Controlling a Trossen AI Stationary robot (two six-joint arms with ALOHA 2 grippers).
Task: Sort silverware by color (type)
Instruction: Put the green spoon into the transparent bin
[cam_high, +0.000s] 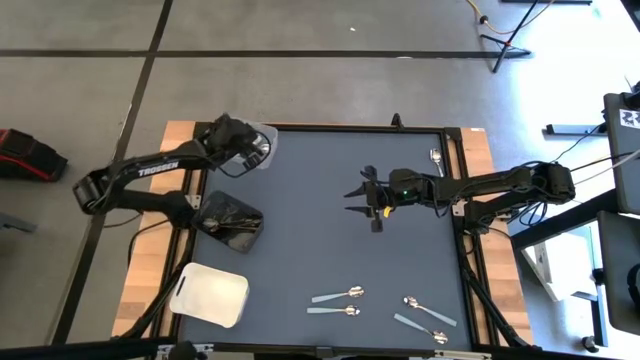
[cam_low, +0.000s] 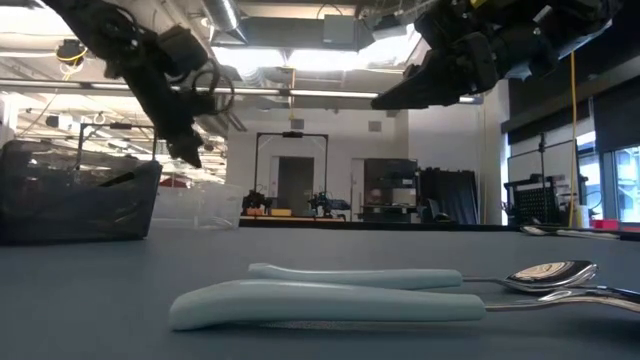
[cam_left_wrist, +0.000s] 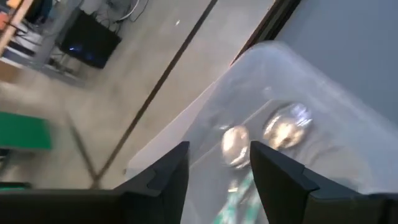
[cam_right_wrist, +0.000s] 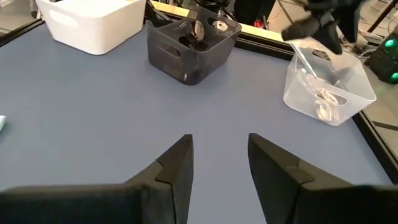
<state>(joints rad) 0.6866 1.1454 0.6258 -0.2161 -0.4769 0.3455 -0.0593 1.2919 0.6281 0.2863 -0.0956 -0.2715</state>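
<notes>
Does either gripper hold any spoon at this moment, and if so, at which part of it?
Nothing is held. The left gripper hangs open above the clear plastic tub, with silver spoons lying inside. The right gripper is open over the bare blue-grey table mat.

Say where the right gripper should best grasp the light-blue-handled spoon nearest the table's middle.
Probably mid-handle, from straight above. The spoon lies flat, its pale handle long, straight and broader than the neck. Close the right gripper across the handle's width; another spoon lies parallel close beside it.

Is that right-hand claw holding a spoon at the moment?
No. The right gripper hangs open over bare mat in its wrist view, nothing between its fingers.
</notes>
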